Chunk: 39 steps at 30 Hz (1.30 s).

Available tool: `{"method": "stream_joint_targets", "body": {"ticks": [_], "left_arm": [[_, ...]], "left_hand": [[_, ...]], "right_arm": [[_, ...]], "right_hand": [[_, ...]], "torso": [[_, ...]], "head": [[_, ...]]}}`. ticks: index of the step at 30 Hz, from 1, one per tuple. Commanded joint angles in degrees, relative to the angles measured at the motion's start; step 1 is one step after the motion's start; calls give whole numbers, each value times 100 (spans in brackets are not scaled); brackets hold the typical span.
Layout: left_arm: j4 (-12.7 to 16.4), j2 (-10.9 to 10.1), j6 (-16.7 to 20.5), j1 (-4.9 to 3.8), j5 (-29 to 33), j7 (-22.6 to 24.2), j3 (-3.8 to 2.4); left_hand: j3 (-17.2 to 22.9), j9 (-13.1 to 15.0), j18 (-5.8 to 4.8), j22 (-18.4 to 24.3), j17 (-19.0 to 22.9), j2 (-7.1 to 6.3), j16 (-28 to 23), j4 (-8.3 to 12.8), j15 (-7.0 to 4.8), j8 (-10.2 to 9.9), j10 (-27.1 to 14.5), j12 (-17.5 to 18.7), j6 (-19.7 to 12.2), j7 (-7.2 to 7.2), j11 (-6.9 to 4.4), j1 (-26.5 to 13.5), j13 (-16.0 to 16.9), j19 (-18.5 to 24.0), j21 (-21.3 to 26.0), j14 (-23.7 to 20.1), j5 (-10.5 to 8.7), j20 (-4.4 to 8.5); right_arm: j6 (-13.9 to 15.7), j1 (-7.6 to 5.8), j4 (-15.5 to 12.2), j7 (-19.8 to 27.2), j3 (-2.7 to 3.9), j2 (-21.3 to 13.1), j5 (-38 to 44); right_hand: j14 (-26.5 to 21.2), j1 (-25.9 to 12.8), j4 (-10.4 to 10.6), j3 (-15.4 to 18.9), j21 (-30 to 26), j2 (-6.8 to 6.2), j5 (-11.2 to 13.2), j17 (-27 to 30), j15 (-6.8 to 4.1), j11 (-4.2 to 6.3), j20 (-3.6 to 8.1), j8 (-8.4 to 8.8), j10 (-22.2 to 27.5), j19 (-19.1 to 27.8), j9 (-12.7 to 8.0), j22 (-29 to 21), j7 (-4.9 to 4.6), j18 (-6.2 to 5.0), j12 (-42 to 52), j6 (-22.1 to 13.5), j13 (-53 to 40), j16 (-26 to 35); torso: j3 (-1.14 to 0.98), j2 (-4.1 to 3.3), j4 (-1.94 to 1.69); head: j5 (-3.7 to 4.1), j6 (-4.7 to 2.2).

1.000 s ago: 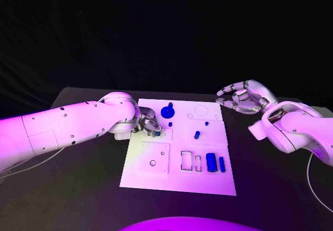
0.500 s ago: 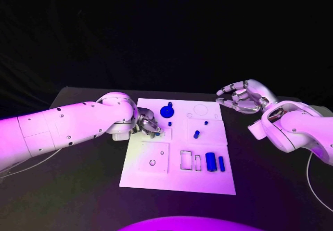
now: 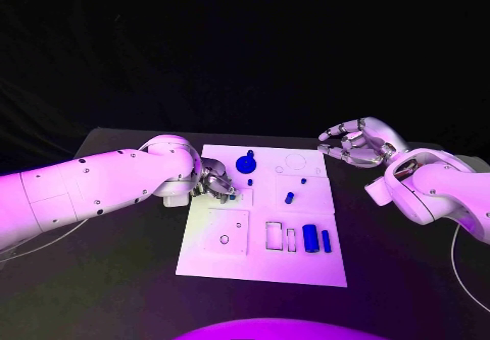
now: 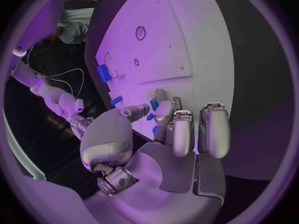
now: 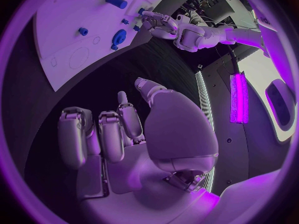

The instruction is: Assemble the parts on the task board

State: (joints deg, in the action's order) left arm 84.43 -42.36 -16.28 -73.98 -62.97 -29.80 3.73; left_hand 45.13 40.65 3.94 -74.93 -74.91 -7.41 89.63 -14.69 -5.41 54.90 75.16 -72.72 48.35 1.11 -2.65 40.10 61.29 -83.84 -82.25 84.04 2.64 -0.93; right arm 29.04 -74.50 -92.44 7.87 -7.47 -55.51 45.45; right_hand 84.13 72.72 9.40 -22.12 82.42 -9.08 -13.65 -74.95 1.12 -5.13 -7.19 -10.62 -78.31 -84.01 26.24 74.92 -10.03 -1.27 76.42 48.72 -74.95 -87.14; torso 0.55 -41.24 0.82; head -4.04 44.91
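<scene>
My left hand [image 3: 217, 179] pinches a small blue peg [image 3: 233, 197] at the left edge of the white rectangular task board [image 3: 260, 262] on the black table [image 3: 122, 283]. My right hand [image 3: 352, 144] hovers beyond the board's far right corner, its fingers curled, holding nothing.

No lettering, label, brand or number can be read on anything here. The board [image 3: 263, 248] carries outlines and holes but no print, as far as this dim view lets me judge; the arms show dots, not characters.
</scene>
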Motion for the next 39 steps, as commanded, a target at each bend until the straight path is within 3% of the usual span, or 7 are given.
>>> {"method": "stream_joint_targets", "body": {"ticks": [1, 10, 12, 16, 19, 29, 39], "left_arm": [[66, -18, 43, -4, 5, 27, -54], [57, -122, 85, -151, 199, 38, -301], [-45, -141, 18, -235, 272, 44, -330], [-270, -123, -155, -369, 313, 84, -355], [-497, -52, -282, -443, 241, 114, -363], [-1281, 296, -537, -547, -114, 156, -357], [-1818, 651, -729, -524, -199, 134, -192]], "left_hand": [[-144, -16, -86, -24, -1509, -100, 37, -74, -34, 16, 0, 38, 22, 6, 8, -51, -27, -18, -25, 596, 27, 42], [-516, -114, -36, 233, -1465, -220, 7, -67, 46, -163, -467, 478, -302, 129, 112, 294, -654, 100, 131, 582, 30, 1], [-567, -276, -5, 397, -1419, -218, -25, -7, 135, -455, -832, 829, -578, 262, 226, 583, -1134, 177, 237, 566, 37, -60], [-664, -559, 13, 494, -1382, -203, -51, -52, 245, -831, -1020, 999, -705, 410, 356, 815, -1396, 220, 307, 553, 32, -161], [-757, -782, 35, 594, -1326, -225, -90, -84, 344, -1162, -1161, 1116, -842, 527, 460, 967, -1582, 267, 374, 532, 28, -238], [-949, -881, 31, 558, -1365, -294, -62, -175, 364, -1261, -1146, 1086, -764, 536, 474, 1013, -1579, 253, 359, 545, 27, -272], [-1055, -906, 26, 525, -1388, -257, -46, -194, 355, -1252, -1111, 1047, -658, 517, 459, 1004, -1551, 238, 340, 554, 27, -272]], "right_arm": [[-70, 10, 10, 43, 0, 4, 4], [-74, 21, 51, 43, 0, 17, -4], [-77, 23, 58, 42, 0, 19, -6], [-82, 27, 73, 39, 0, 23, -8], [-85, 32, 89, 38, 0, 29, -10], [-89, 52, 121, 38, 0, 59, -11], [-99, 65, 131, 44, 0, 82, -11]], "right_hand": [[367, -32, 33, -14, -35, -21, -24, -552, -46, 27, 40, -32, 5, -25, -5, 937, 23, -96, -17, 1, -87, 39], [367, -32, 33, -14, -35, -21, -24, -552, -46, 27, 40, -32, 5, -25, -5, 937, 23, -96, -17, 1, -87, 39], [367, -32, 33, -14, -35, -21, -24, -552, -46, 27, 40, -32, 5, -25, -5, 937, 23, -96, -17, 1, -87, 39], [367, -32, 33, -14, -35, -21, -24, -552, -46, 27, 40, -32, 5, -25, -5, 937, 23, -96, -17, 1, -87, 39], [367, -32, 33, -14, -35, -21, -24, -552, -46, 27, 40, -32, 5, -25, -5, 937, 23, -96, -17, 1, -87, 39], [367, -32, 33, -14, -35, -21, -24, -552, -46, 27, 40, -32, 5, -25, -5, 937, 23, -96, -17, 1, -87, 39], [367, -35, 39, -17, -40, -21, -25, -550, -48, 29, 42, -39, 0, -24, -9, 936, 25, -97, -13, -4, -90, 42]], "torso": [[1, 6, -3], [-1, 10, 1], [-4, 11, 1], [0, 0, 6], [3, -2, 3], [3, -3, 2], [10, -15, 23]], "head": [[-3, -11], [-41, -63], [-37, -73], [-28, -107], [-31, -126], [-87, -173], [-123, -186]]}}
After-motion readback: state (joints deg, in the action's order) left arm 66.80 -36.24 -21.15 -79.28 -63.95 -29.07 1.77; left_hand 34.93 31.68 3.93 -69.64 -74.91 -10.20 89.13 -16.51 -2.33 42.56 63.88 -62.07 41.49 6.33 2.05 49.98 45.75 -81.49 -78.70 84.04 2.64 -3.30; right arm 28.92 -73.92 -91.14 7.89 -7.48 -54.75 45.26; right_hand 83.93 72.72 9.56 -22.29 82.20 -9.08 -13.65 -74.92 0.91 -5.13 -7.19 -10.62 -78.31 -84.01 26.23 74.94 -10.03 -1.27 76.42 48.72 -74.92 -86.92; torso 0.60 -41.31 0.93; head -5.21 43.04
